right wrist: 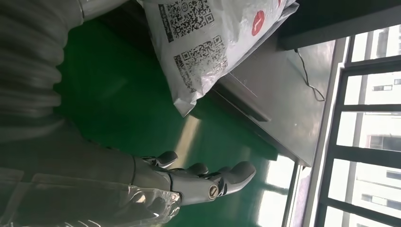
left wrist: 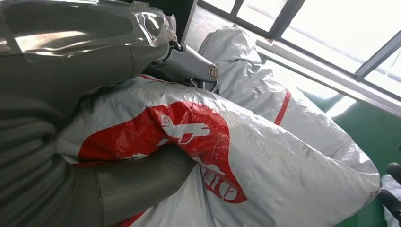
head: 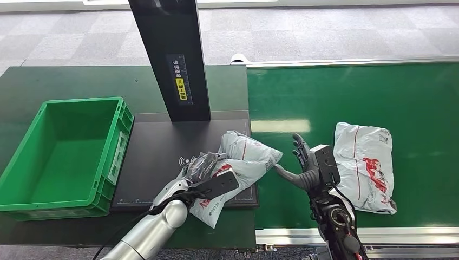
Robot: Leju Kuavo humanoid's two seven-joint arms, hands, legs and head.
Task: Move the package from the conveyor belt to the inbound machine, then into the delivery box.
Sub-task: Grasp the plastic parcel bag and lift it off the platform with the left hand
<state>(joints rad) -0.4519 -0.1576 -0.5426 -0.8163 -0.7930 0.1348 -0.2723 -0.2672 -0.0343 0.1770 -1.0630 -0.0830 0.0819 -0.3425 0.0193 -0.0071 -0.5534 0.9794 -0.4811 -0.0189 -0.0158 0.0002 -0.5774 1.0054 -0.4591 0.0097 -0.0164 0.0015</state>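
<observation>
Head view: left robot hand (head: 208, 167) gripping package (head: 243, 162), fingers wrapped over its near end; package over black inbound machine plate (head: 157, 157), far corner overhanging toward conveyor belt (head: 379, 92). Right robot hand (head: 303, 162) just beside package, fingers spread, holding nothing, above belt. Second package (head: 364, 165) lying on belt beyond right robot hand. Green delivery box (head: 65, 151) on worktop (head: 65, 81), well apart from left robot hand.

Left wrist view: left robot hand (left wrist: 118, 94) clamped on package (left wrist: 265, 156), thumb beneath red logo.

Right wrist view: right robot hand (right wrist: 198, 182) wide, fingers extended over belt (right wrist: 113, 113); package (right wrist: 203, 42) near, QR labels showing.
</observation>
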